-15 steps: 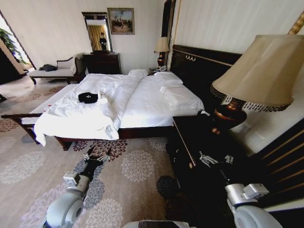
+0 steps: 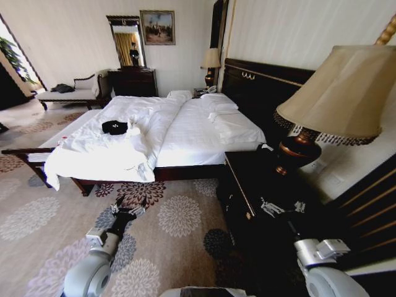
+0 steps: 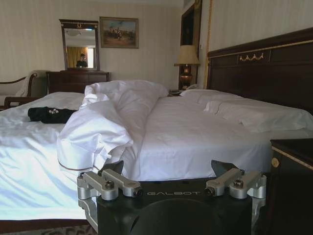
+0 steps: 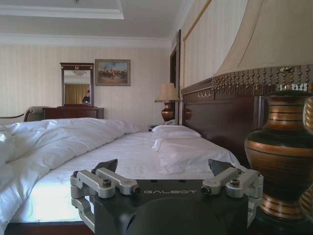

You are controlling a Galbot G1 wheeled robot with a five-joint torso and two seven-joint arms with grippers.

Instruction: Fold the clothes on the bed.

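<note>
Bed [image 2: 185, 133] with dark frame and headboard carries a white duvet [image 2: 117, 145] rumpled toward the foot end, white pillows [image 2: 216, 102] at the head, and the black T-shirt [image 2: 114, 127] bunched in a small heap on the duvet, well apart from both arms. Nightstand [image 2: 260, 198] beside the bed bears a lamp [image 2: 334, 105] with a fringed shade. Left gripper [image 2: 129, 207] hangs low over the floral carpet [image 2: 179, 216] with fingers spread and empty; right gripper [image 2: 281, 207], over the nightstand, is likewise spread and empty.
</note>
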